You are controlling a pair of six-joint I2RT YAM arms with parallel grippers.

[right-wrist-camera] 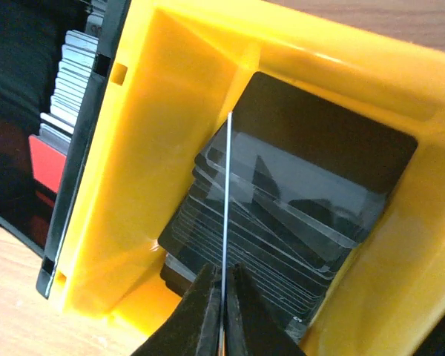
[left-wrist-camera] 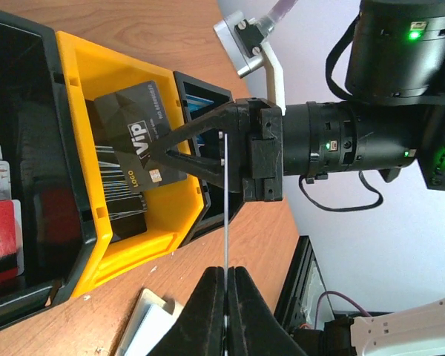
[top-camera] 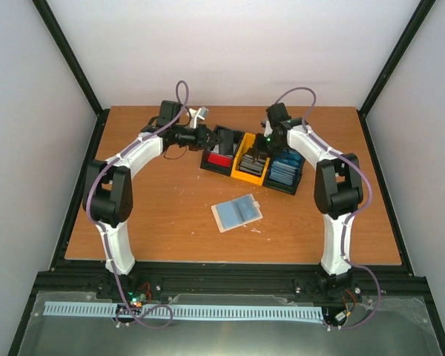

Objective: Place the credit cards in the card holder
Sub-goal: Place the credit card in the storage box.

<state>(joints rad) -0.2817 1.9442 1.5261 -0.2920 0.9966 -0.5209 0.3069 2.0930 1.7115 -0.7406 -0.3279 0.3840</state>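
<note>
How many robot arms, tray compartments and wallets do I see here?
Robot arms: 2 (left arm, right arm)
Tray compartments: 3 (red-card compartment, yellow compartment, blue-card compartment)
Wallets: 1 (card holder)
Total: 6

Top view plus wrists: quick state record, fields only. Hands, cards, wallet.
left hand: shut, by the left end of the tray; thin pale edge between its fingers, unidentifiable
right hand: shut on dark VIP card, above yellow bin
yellow bin: stack of dark cards inside
tray: red cards in left compartment, blue cards in right
card holder: flat on table, nearer the arm bases than the tray, untouched
</note>
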